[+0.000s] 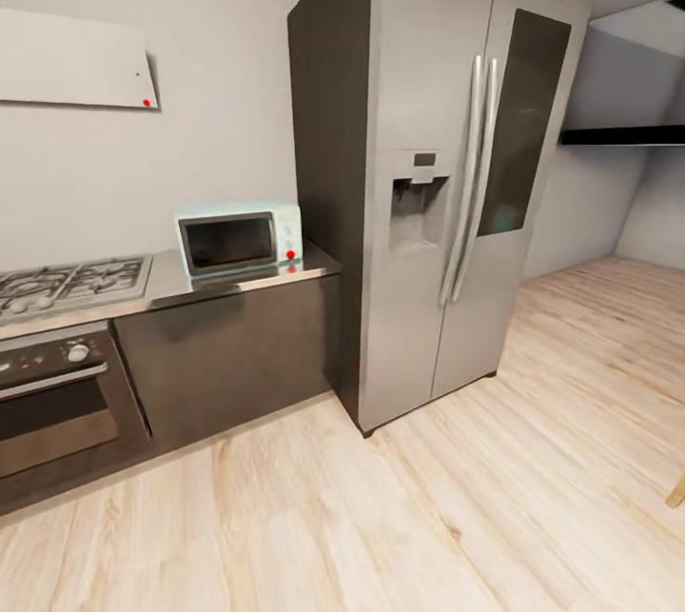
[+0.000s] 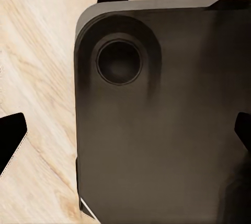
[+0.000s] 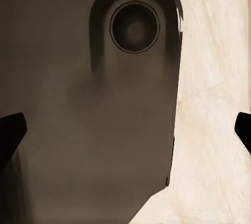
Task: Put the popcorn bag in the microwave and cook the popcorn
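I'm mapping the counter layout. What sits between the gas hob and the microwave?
Nothing: in the head view, just a bare strip of grey countertop separates the gas hob from the microwave.

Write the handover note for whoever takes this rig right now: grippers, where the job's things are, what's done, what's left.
Grippers: left gripper and right gripper both open, nothing between the fingers; each points down at the robot's dark base over the wood floor.
Things: the microwave sits on the countertop, door closed, between the gas hob and the fridge. The popcorn bag is not in sight from here.
Done: nothing yet by these views; no bag in hand.
Left: find the bag on the countertop, pick it up, open the microwave, put it in, close it, heat it.
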You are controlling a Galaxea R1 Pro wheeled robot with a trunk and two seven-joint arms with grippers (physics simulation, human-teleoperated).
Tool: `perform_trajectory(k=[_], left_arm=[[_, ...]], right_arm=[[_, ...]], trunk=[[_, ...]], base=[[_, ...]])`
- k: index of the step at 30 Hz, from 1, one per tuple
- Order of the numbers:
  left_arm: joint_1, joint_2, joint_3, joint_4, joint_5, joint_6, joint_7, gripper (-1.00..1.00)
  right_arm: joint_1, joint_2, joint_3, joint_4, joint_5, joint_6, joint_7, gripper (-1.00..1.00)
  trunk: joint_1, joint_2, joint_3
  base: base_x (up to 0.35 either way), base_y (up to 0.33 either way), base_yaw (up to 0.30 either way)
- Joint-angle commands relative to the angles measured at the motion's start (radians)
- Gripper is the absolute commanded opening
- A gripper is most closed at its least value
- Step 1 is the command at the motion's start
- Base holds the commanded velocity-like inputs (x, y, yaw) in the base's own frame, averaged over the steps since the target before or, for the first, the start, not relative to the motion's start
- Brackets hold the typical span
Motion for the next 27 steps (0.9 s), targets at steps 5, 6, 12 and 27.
perform_trajectory(k=[5,6,12,27], left_arm=[[0.0,0.0,0.0,0.0,0.003,-0.003,0.001,1.0],[0.0,0.0,0.0,0.0,0.003,-0.003,0.001,1.0],[0.0,0.002,0.002,0.0,0.003,-0.003,0.001,1.0],[0.0,0.003,0.002,0.0,0.003,-0.01,0.002,1.0]], right_arm=[[0.0,0.0,0.0,0.0,0.001,-0.003,0.0,1.0],[0.0,0.0,0.0,0.0,0.001,-0.003,0.0,1.0],[0.0,0.0,0.0,0.0,0.001,-0.003,0.0,1.0],[0.0,0.0,0.0,0.0,0.001,-0.003,0.0,1.0]], trunk=[[0.001,0.0,-0.001],[0.001,0.0,-0.001],[0.001,0.0,-0.001],[0.001,0.0,-0.001]], base=[[0.322,0.0,0.0],[0.322,0.0,0.0],[0.322,0.0,0.0],[0.322,0.0,0.0]])
